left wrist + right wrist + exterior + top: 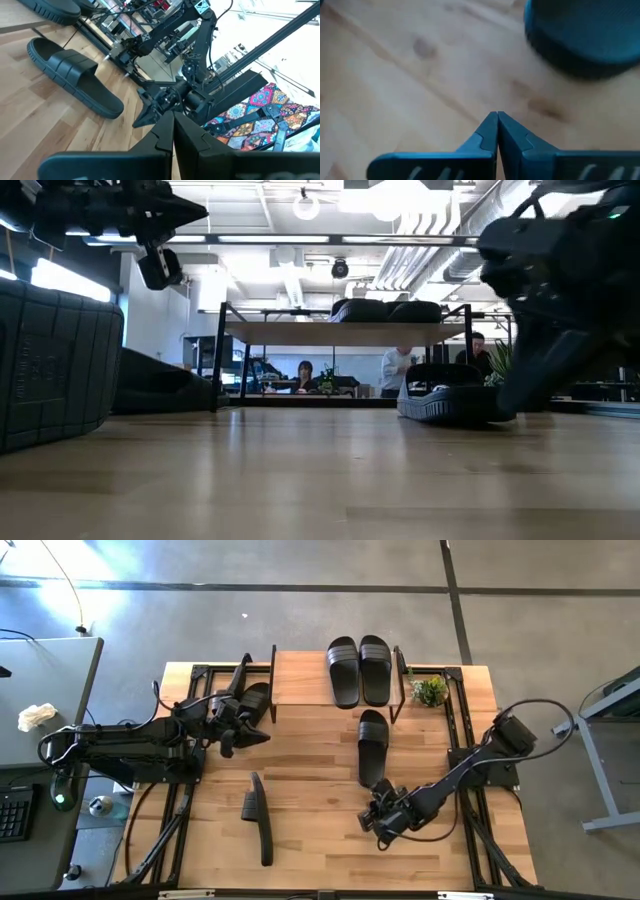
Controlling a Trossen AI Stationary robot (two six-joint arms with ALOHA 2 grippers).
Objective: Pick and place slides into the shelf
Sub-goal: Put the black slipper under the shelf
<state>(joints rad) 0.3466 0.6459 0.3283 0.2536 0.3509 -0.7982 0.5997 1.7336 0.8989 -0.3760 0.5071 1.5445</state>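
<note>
The slide point(372, 745) lying flat just ahead of your right gripper point(385, 821), heel end nearest, looks light, rubbery and flexible, so take it by the raised strap or pinch a sole edge. That gripper's fingers are pressed together and empty, as are the left gripper point(232, 730) ones; the shelf point(305, 677) lies beyond the slide.

Small green plant point(431, 691), white crumpled cloth point(37, 716), keyboard point(15, 813), seated person point(303, 375)

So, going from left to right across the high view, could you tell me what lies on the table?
Left gripper → slide on its edge → pair of slides on the shelf → right gripper → small plant.
</note>
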